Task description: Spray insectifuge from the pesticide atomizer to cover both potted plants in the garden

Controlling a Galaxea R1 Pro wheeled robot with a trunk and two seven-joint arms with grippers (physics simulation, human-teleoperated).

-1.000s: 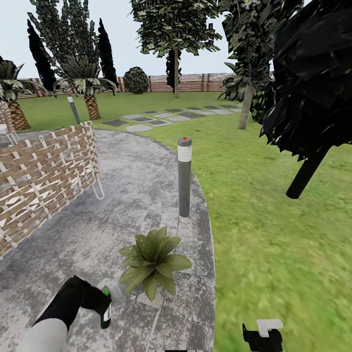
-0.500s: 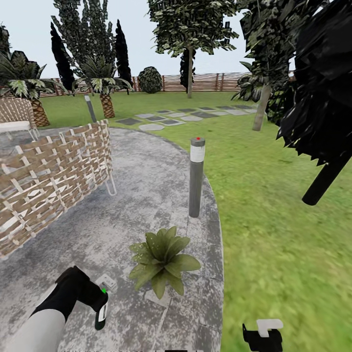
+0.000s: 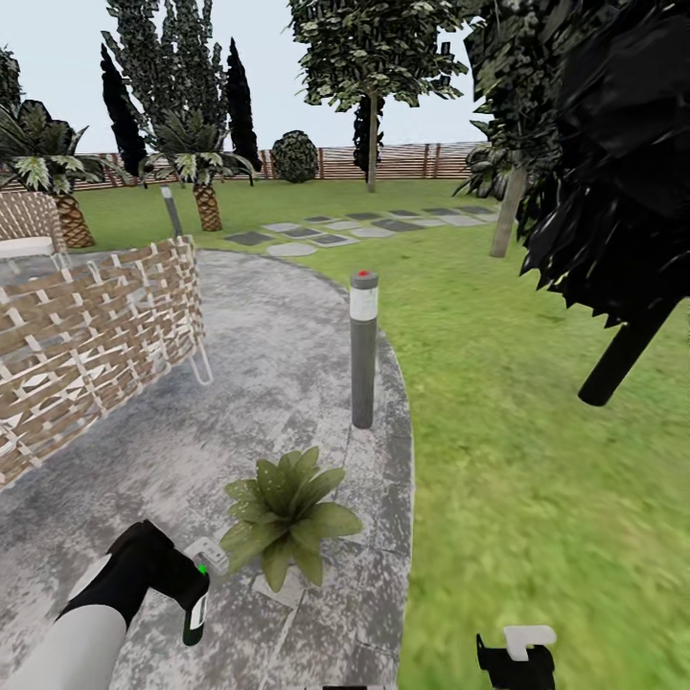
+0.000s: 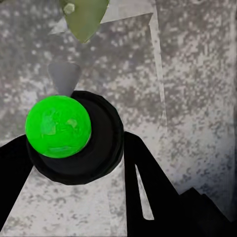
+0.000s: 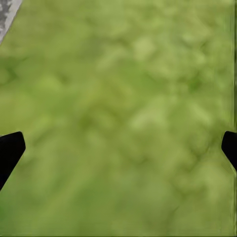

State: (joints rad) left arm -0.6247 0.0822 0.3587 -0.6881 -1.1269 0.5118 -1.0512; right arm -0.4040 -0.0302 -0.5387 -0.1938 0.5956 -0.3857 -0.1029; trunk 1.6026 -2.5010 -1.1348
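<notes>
The left gripper [image 3: 192, 599] is clenching the pesticide atomizer [image 3: 199, 602] just beside the potted plant [image 3: 283, 513] on the stone patio [image 3: 278, 364], the sprayer's green spot [image 4: 58, 126] showing between black fingers [image 4: 148, 187] in the left wrist view. The right gripper [image 5: 118, 148] is hanging over the lawn [image 3: 517, 460], well apart from the plant, its jaws spread wide and gripping nothing. A grey bollard light [image 3: 363, 347] is standing just behind the plant.
</notes>
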